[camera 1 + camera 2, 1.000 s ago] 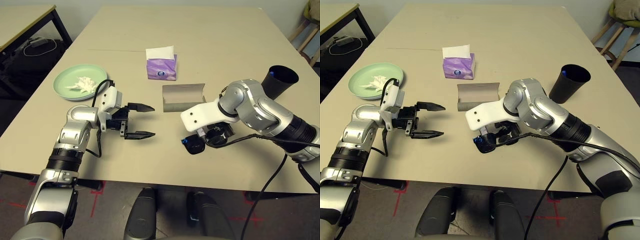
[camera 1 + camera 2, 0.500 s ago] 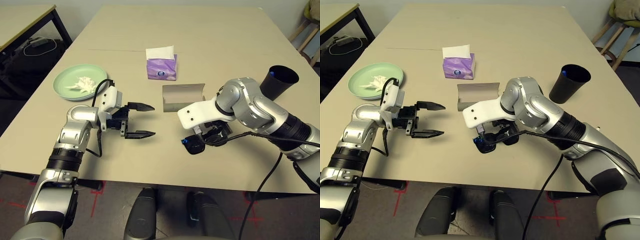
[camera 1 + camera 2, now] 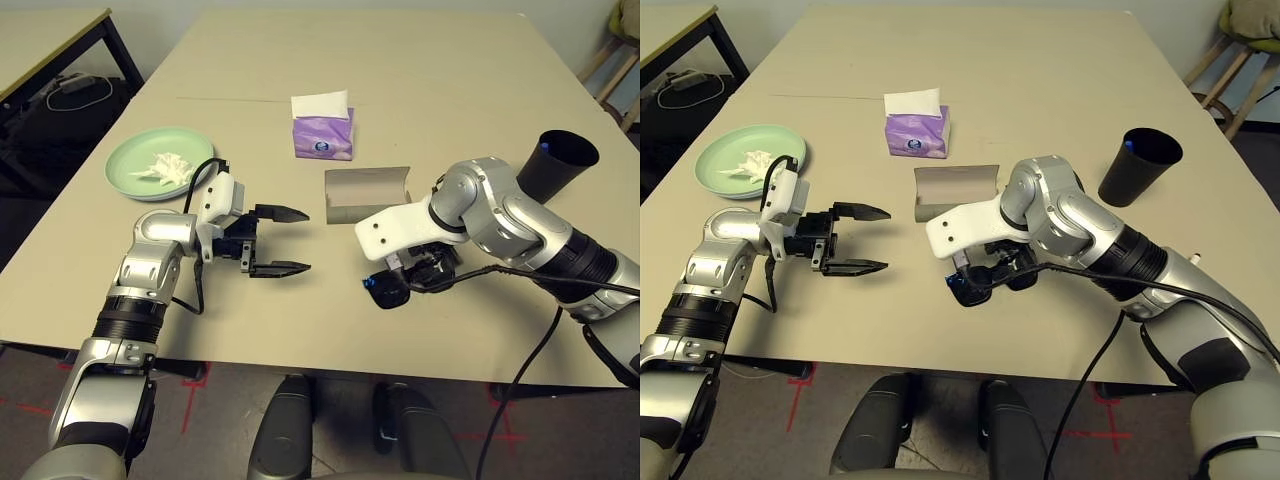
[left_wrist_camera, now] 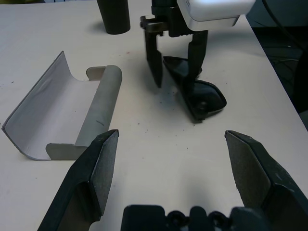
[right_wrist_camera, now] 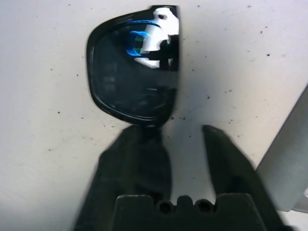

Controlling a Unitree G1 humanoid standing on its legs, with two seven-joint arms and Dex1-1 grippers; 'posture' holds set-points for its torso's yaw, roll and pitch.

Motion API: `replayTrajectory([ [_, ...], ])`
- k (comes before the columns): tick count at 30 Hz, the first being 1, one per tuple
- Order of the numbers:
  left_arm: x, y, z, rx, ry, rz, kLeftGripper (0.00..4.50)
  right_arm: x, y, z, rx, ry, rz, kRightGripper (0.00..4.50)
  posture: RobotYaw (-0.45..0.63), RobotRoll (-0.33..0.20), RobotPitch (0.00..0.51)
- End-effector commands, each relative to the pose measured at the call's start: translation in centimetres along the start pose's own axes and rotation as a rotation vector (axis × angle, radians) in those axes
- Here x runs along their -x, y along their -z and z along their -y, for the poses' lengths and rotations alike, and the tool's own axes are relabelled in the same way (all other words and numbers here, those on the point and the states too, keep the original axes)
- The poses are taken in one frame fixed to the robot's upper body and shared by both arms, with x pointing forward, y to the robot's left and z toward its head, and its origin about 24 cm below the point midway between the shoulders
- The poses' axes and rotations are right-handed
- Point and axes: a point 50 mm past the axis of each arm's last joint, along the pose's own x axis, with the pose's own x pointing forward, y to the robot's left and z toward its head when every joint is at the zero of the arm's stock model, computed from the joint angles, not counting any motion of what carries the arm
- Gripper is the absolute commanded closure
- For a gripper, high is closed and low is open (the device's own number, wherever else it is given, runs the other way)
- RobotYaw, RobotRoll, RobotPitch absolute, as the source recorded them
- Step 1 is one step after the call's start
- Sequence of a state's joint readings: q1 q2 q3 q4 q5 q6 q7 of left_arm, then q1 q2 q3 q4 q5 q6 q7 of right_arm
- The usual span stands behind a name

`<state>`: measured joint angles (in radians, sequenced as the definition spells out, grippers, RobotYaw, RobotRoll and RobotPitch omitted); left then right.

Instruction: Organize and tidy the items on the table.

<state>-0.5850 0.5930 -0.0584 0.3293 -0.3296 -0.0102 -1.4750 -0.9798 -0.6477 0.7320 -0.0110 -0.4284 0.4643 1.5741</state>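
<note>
On the beige table (image 3: pixel 420 90): sunglasses (image 4: pixel 197 92) beside the open glasses case (image 3: pixel 367 194). Right gripper (image 4: pixel 175 72) pointing down over the sunglasses, fingers partly apart, nothing held for certain; left gripper (image 3: pixel 280 240) wide open, empty. Best to pinch the frame squarely, not the lens, before lifting toward the case.

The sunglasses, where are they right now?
The black sunglasses lie on the table near its front edge, under the right gripper, just in front of the open glasses case.

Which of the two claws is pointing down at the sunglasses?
The right claw, pointing down over the black sunglasses; the left claw points sideways, wide open.
</note>
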Motion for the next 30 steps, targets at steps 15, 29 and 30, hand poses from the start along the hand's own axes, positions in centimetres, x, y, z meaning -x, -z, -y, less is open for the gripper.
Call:
replayTrajectory([
  [15, -0.3, 0.0, -0.1, -0.012, 0.014, -0.017, 0.00, 2.4, -0.1, 0.2, 0.033, 0.049, 0.029, 4.19, 0.28, 0.000, 0.142],
  [29, 0.4, 0.2, -1.0, 0.061, -0.143, -0.022, 0.00, 4.3, -1.3, 2.7, 0.054, 0.371, 0.069, 4.19, 0.26, 0.000, 0.126],
  [30, 0.5, 0.2, -1.2, 0.063, -0.164, -0.026, 0.00, 4.2, -1.2, 3.1, 0.044, 0.399, 0.066, 4.19, 0.26, 0.000, 0.126],
])
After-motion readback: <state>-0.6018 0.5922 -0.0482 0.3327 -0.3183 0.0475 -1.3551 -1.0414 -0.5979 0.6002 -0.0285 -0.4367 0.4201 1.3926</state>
